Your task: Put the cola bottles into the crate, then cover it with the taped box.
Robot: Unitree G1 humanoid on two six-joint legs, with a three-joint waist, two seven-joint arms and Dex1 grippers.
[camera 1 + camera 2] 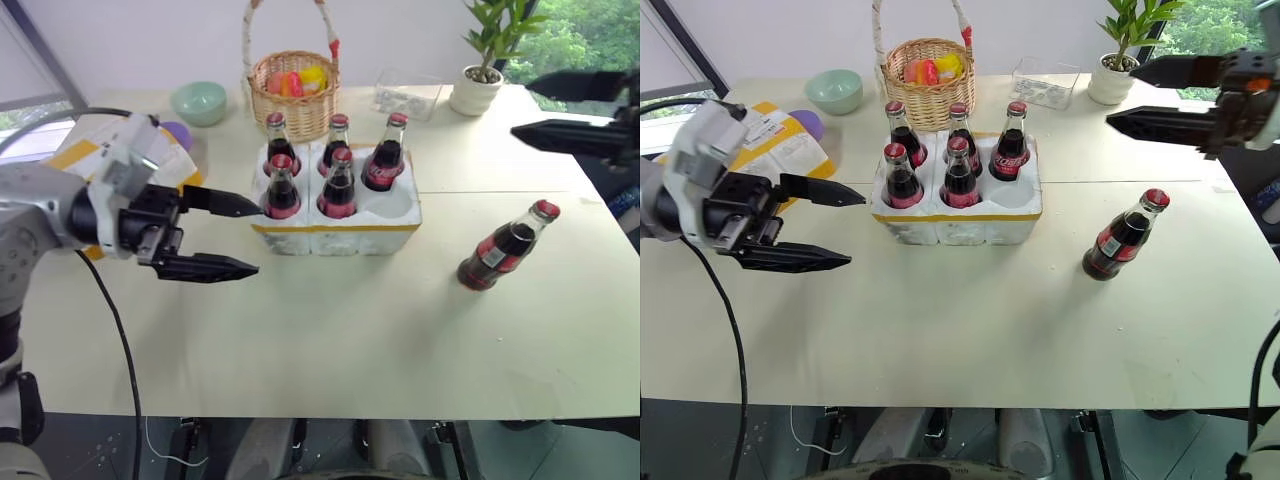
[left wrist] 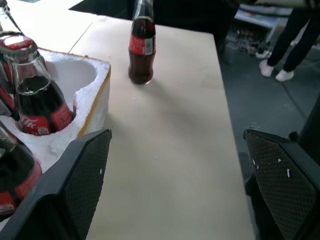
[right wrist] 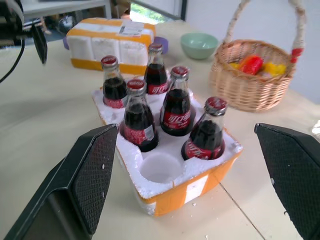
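Crate (image 1: 335, 235) holds five cola bottles (image 1: 337, 185); sixth bottle (image 1: 505, 246) stands right, so I keep left tool (image 1: 228, 236) and right tool (image 1: 1135, 98) released, empty.

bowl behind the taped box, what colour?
Pale mint green. The bowl shows best in the right wrist view, just past the taped box.

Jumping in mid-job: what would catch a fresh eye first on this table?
The crate at the table's middle, with five cola bottles standing in its wells and the front-right well empty. Next, the sixth bottle standing alone on the table to the crate's right. Both the left gripper and the right gripper hang open, holding nothing.
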